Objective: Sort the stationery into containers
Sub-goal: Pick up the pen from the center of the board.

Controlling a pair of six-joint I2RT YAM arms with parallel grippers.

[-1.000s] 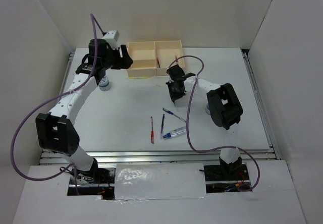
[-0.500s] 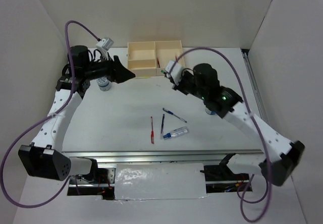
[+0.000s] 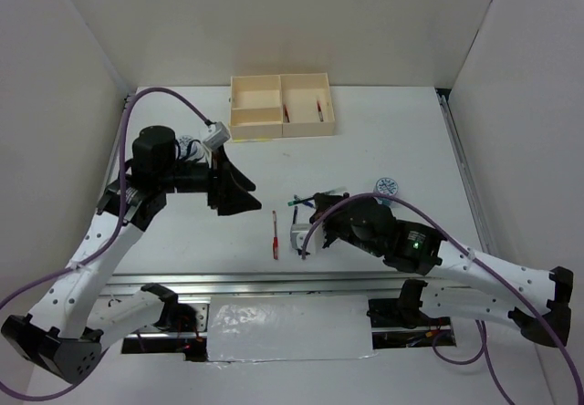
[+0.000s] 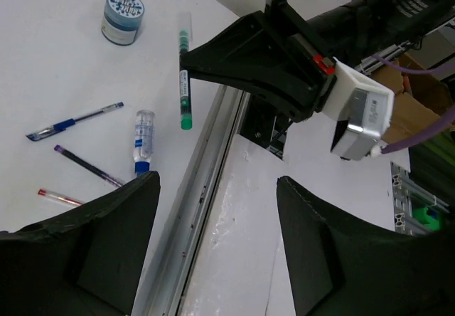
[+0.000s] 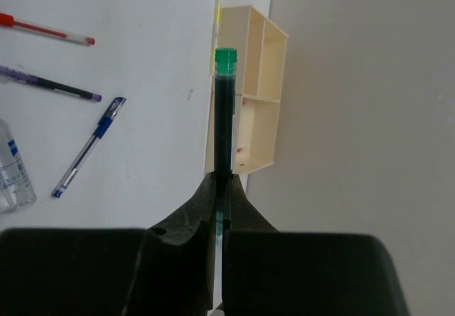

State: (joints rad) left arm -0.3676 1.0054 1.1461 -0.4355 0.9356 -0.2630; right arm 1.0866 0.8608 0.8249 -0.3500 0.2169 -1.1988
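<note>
The cream-yellow box (image 3: 281,106) stands at the table's far side, with red pens in its right section. My right gripper (image 5: 222,195) is shut on a dark pen with a green cap (image 5: 225,117) and holds it above the loose stationery (image 3: 315,206). On the table lie a red pen (image 3: 275,233), a blue pen (image 4: 75,122), a dark purple pen (image 4: 89,166) and a clear tube with a blue end (image 4: 143,141). My left gripper (image 3: 233,191) is open and empty, to the left of them. One blue-and-white cylinder (image 3: 387,187) stands to the right.
A second blue-and-white cylinder (image 3: 189,141) shows partly behind my left arm. White walls close the table on three sides. A metal rail (image 3: 274,280) runs along the near edge.
Both grippers have moved from beside the box toward the near middle of the table. The right one now hovers over the loose pens with the green-capped pen.
</note>
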